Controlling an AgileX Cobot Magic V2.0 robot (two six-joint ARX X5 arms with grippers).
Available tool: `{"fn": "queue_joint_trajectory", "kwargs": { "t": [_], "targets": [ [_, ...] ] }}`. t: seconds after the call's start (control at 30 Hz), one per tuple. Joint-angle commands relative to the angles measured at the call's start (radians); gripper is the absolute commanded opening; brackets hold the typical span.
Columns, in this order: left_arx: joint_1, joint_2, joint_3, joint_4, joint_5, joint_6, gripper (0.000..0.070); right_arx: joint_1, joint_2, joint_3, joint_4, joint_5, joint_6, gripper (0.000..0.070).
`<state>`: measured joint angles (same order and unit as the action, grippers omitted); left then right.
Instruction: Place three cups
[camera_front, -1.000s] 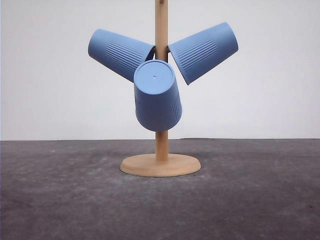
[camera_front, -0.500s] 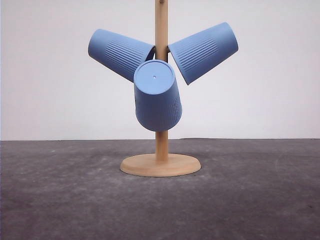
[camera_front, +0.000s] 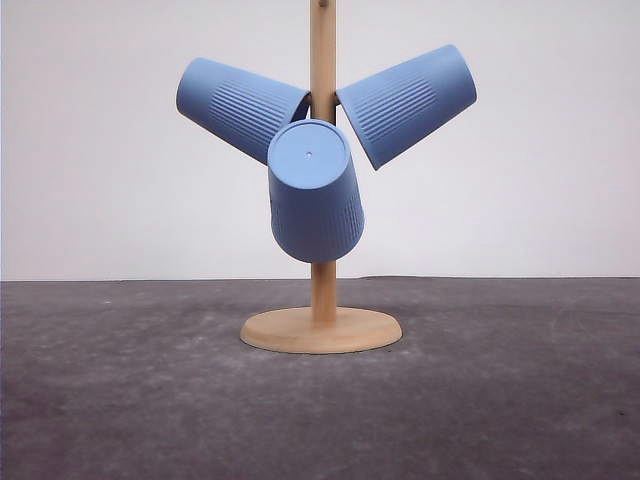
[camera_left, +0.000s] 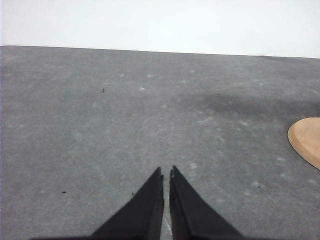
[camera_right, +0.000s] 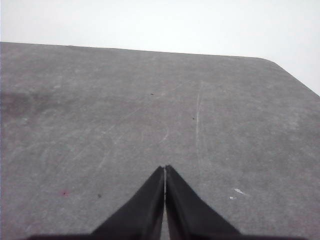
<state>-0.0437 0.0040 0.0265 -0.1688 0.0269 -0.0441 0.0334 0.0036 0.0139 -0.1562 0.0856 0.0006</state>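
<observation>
While the grey tabletop (camera_front: 520, 400) is spanning the full width of the front view, it is carrying a wooden peg stand (camera_front: 322, 290) near its middle. The stand's round base (camera_front: 320, 330) is sitting flat on the tabletop, and its upright post (camera_front: 323, 50) is rising past the upper edge of the front view.

All three cups are hanging on the stand, clear of the tabletop, each with its flat bottom pointing away from the post. The front cup (camera_front: 316, 195) is tilting toward the camera, showing its round bottom and covering part of the post. The left cup (camera_front: 240, 105) is slanting up and to the left, with its mouth at the post. The right cup (camera_front: 408, 103) is slanting up and to the right, with its mouth likewise at the post. The left and right cups are sitting higher than the front cup.

In the left wrist view, the left end effector (camera_left: 166, 175) is hanging over bare tabletop, its two black fingers nearly meeting with only a thin slit between them and nothing held; an edge of the stand's base is showing off to one side. In the right wrist view, the right end effector (camera_right: 165, 170) is clenched, fingertips touching, grasping nothing, over bare tabletop.
</observation>
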Motion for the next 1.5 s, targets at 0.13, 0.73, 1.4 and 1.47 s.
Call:
{"fn": "queue_joint_trajectory", "kwargs": {
  "t": [0.13, 0.73, 1.4, 1.47],
  "targets": [
    [0.0, -0.001, -0.014, 0.01, -0.002, 0.002, 0.0, 0.003, 0.0, -0.002, 0.006, 0.001, -0.004, 0.0],
    [0.0, -0.001, -0.014, 0.01, -0.002, 0.002, 0.0, 0.003, 0.0, -0.002, 0.006, 0.001, -0.004, 0.0],
    [0.0, -0.001, -0.014, 0.01, -0.002, 0.002, 0.0, 0.003, 0.0, -0.002, 0.006, 0.001, -0.004, 0.0],
    [0.0, -0.001, -0.014, 0.01, -0.002, 0.002, 0.0, 0.003, 0.0, -0.002, 0.006, 0.001, -0.004, 0.0]
  ]
}}
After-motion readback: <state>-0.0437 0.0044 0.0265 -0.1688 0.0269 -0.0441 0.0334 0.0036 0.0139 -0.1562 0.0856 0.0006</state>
